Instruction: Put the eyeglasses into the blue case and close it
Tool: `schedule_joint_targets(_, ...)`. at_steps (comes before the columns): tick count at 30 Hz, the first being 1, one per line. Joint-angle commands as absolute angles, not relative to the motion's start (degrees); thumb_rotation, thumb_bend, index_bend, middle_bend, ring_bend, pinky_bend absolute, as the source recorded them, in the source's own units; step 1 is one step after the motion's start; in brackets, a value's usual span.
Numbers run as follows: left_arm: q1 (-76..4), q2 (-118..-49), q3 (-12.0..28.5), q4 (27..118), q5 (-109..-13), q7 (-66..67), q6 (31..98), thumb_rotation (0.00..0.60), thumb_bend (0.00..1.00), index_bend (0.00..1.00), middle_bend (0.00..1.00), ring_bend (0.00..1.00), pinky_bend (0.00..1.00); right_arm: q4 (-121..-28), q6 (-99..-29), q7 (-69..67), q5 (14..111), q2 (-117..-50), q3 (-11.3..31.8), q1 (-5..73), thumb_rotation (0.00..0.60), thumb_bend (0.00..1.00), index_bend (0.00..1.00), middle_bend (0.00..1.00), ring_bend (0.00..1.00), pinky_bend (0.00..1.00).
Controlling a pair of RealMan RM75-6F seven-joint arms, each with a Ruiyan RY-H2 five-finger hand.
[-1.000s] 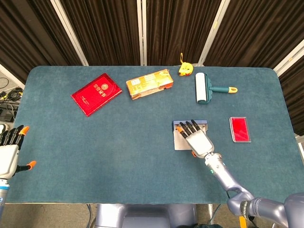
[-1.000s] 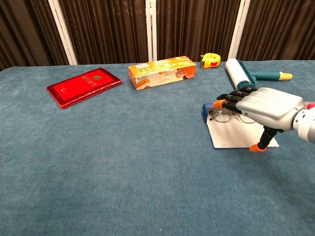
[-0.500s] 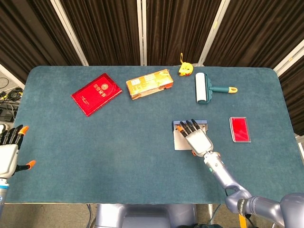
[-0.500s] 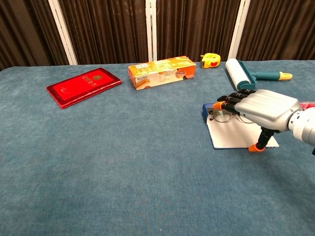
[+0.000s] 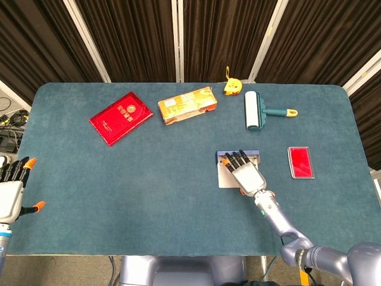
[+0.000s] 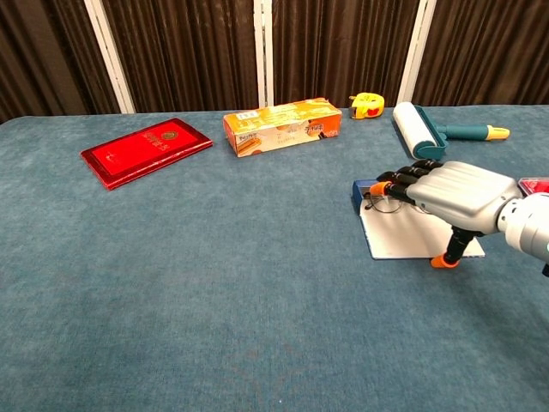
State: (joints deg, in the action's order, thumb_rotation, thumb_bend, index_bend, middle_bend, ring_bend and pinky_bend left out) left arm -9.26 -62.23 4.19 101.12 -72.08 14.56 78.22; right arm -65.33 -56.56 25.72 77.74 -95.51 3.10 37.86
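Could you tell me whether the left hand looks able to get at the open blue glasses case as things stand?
Probably not: the left hand sits at the table's far left edge, and the right hand already covers the open blue glasses case.

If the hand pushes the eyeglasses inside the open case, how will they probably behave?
The eyeglasses have a thin wire frame, so they are probably light and would slide easily on the smooth pale lining of the blue case. They also look fragile: pressure from the right hand above them could bend the frame. They lie flat, so rolling seems unlikely.
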Motion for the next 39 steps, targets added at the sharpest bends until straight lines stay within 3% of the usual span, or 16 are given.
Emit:
schedule_joint_targets(1, -9.29, -62.26, 4.22, 101.06, -71.98, 14.58, 78.15, 0.6, 0.0, 0.0, 0.0, 0.0, 0.0, -64.98, -56.4, 25.71, 77.88, -95.72, 2.96, 37.77, 0.6, 0.0, 0.06, 0.0, 0.0, 0.0)
schedule_joint_targets(8, -9.32, -62.31, 4.25, 101.04, -71.83, 14.69, 78.11, 0.6, 0.0, 0.0, 0.0, 0.0, 0.0, -64.06, -56.19, 25.2, 78.05, -96.25, 3.2, 37.71, 0.6, 0.01, 0.09, 0.0, 0.0, 0.0)
schedule_joint_targets(17, -9.37, -62.36, 4.26, 100.99, -71.64, 14.79, 77.97, 0.6, 0.0, 0.0, 0.0, 0.0, 0.0, -64.48, -57.06, 24.07, 78.92, -95.74, 3.56, 37.49, 0.6, 0.25, 0.27, 0.0, 0.0, 0.0)
schedule_joint_targets(39, -9.48, -62.5, 4.33, 100.9, -71.25, 15.03, 77.82, 0.6, 0.0, 0.0, 0.0, 0.0, 0.0, -61.22, -56.67, 23.14, 77.53, -97.12, 6.78, 38.83, 0.6, 0.28, 0.3, 0.0, 0.0, 0.0)
